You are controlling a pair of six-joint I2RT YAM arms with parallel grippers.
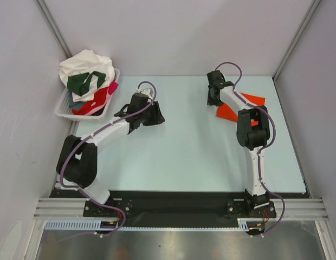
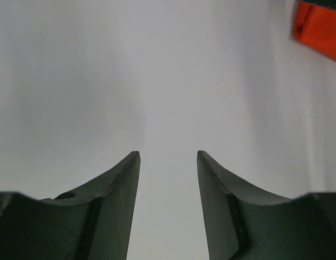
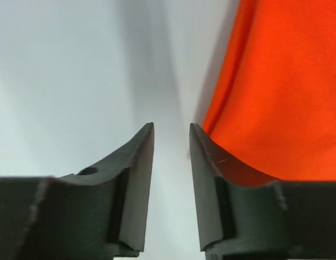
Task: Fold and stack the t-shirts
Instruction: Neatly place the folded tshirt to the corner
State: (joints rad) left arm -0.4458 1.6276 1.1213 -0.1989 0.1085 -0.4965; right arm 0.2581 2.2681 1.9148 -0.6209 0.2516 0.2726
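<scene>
Pale walls are enclosing a light blue desk (image 1: 184, 146), and both arms are reaching out over it. At the far left corner a white basket (image 1: 63, 110) is holding a heap of shirts: a white shirt (image 1: 84, 62) is lying on top, with a dark green shirt (image 1: 81, 82), a red shirt (image 1: 92, 104) and a bit of a pink shirt (image 1: 112, 86) showing beneath it. The orange shirt (image 1: 228, 112) is lying on the desk at the far right, partly under the right arm. The left hand (image 2: 168, 154) is hovering over bare desk with its fingers spread, gripping nothing. The right hand (image 3: 172, 125) is sitting just beside the orange shirt's edge, its fingers narrowly apart and nothing between them.
</scene>
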